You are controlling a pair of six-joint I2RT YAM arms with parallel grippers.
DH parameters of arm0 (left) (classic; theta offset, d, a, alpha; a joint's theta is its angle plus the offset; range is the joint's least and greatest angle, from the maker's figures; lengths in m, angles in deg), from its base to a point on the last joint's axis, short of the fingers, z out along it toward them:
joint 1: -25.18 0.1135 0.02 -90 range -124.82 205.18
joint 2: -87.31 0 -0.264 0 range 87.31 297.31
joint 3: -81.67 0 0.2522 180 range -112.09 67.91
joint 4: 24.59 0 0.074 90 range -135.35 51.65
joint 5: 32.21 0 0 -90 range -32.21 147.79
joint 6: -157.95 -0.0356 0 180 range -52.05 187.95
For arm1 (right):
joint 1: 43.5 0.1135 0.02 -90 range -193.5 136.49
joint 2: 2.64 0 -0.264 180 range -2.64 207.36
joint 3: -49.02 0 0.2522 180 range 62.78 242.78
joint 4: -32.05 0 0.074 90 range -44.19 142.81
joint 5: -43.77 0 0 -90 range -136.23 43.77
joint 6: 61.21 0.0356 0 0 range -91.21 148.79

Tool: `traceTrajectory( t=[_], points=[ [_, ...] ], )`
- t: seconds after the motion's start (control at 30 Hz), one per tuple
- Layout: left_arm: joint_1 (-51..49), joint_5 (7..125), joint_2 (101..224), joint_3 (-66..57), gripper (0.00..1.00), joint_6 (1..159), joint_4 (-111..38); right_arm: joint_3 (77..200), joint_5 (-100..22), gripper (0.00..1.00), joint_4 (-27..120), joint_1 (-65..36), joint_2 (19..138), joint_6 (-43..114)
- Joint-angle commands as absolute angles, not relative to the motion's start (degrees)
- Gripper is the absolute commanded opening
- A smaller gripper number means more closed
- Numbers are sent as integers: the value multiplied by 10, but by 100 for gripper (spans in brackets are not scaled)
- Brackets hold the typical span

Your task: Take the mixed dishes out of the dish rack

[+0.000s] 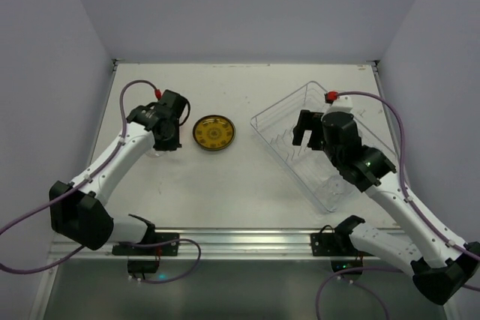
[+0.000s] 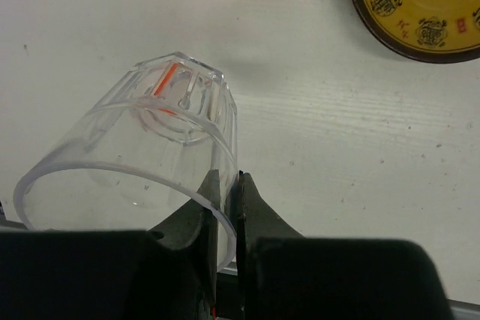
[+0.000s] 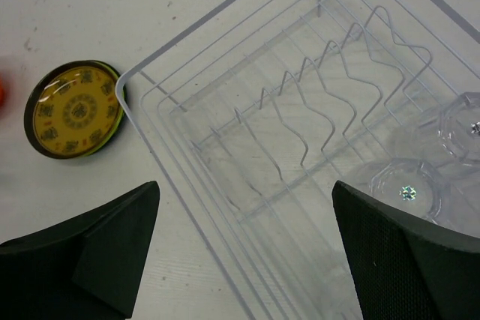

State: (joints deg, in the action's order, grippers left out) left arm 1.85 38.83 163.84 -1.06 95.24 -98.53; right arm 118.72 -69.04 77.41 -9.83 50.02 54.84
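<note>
The clear plastic cup [image 2: 150,140] is held in the left tool [image 2: 225,185], which is clenched on the cup's wall at the rim, the thin plastic edge passing between the two dark fingertips. The cup is only slightly tilted: its long axis runs from the open mouth, which faces the wrist camera at the lower left, to the faceted base, which points down toward the counter [image 1: 225,185]. Whether the base touches the surface I cannot tell. In the top view this cup [image 1: 159,152] shows only faintly under the left tool [image 1: 169,136], on the left part of the counter. Just to its right lies the olive-yellow patterned plate [image 1: 214,133], flat and face up, apart from the cup and between the two arms. Further right stands the dish rack [image 1: 259,121], a clear tray with slanted walls, its long axis set diagonally from far left to near right, its nearest corner close to the plate but not touching it. Inside it, the wire plate holder [image 3: 304,110] runs across that axis in a zigzag, with no plates in its slots. At least two more clear cups [image 3: 409,189] sit base-up in the near-right end of the rack. The right tool [image 3: 247,252] hangs over the rack with its fingers spread wide and nothing between them.
</note>
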Motion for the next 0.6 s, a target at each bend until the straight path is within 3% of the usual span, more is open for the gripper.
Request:
traceTrajectory(
  t=[0.0,0.43,0.57],
  points=[
    [40,431,1674,4,0,935,-987,1205,-716,99,779,-105,490,515],
    [87,482,1790,36,0,907,-905,1175,-635,99,753,-104,447,512],
    [93,485,1802,46,23,897,-892,1175,-631,99,754,-104,448,515]
  ],
)
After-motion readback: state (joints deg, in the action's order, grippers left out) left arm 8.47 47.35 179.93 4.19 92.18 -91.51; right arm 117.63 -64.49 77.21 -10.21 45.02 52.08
